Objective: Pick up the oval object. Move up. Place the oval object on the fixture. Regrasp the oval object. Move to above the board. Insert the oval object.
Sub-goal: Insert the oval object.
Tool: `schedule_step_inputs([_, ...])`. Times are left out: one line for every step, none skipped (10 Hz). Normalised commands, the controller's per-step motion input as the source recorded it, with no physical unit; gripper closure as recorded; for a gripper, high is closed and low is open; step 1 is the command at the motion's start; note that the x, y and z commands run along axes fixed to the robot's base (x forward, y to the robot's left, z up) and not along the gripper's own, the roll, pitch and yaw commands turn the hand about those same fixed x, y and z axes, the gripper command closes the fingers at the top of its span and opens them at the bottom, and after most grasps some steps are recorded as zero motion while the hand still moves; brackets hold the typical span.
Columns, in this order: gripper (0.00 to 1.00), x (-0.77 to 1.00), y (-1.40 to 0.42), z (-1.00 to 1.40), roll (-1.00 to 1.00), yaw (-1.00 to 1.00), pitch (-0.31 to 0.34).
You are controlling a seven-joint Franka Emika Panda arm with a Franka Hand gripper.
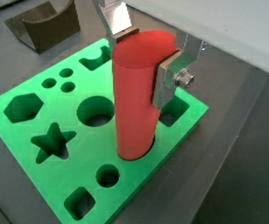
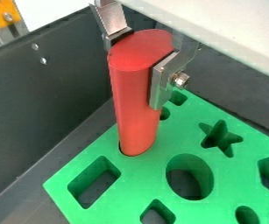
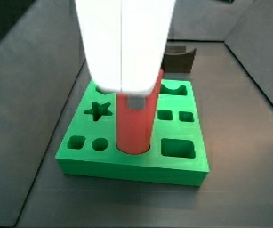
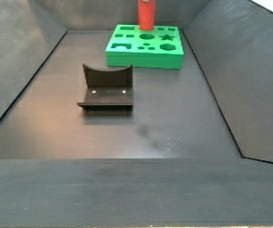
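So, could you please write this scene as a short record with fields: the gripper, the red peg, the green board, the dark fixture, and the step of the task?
gripper: gripper above the board, fingers closed on the upper part of the oval object
oval object: oval object red, upright, lower end in a cut-out near the board's edge
board: board green, flat on the floor, other cut-outs free
fixture: fixture empty, standing apart from the board
step: insertion under way; peg not released
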Motion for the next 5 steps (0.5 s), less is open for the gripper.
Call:
schedule_step_inputs([1.00, -0.08, -0.08, -1.00, 0.04, -0.20, -0.061])
schedule_step_inputs([1.00, -0.08, -0.07, -1.00, 0.04, -0.17, -0.066])
schedule_step_inputs([1.00, -0.06, -0.01, -1.00, 0.06, -0.08, -0.091])
schedule_step_inputs([1.00, 0.00, 0.00, 0.00, -0.04, 0.00, 0.000])
schedule_step_inputs([1.00, 0.00, 0.00, 0.00, 0.00, 0.00, 0.000])
